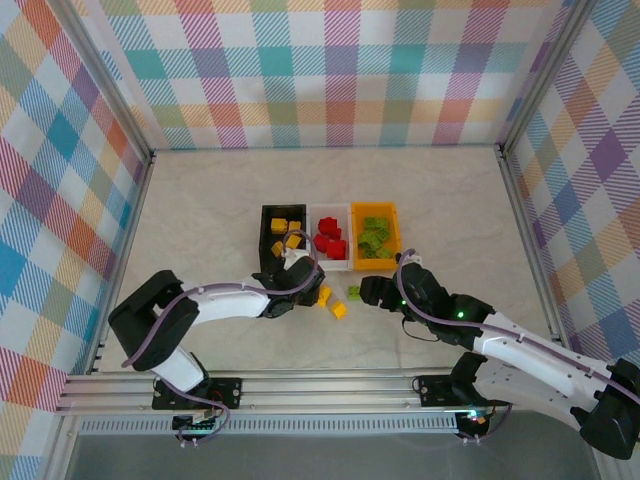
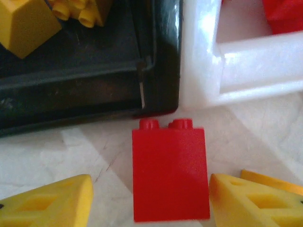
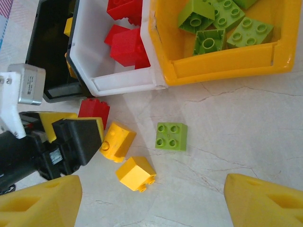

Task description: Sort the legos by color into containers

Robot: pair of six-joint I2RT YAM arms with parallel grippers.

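Marbled tabletop (image 2: pixel 71 156) bears a red lego (image 2: pixel 170 175) flanked by the left end effector (image 2: pixel 151 203)

Robot test booth, plaid cloth walls (image 1: pixel 340 70), aluminium frame rail (image 1: pixel 320 392), marble-look tabletop (image 1: pixel 450 200)

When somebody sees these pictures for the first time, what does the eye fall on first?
Three bins stand in a row at mid-table: the black bin holds yellow bricks, the white bin red bricks, the orange bin green bricks. Just before them, the open left gripper straddles a loose red brick, while a lone green brick and two loose yellow bricks lie on the table.
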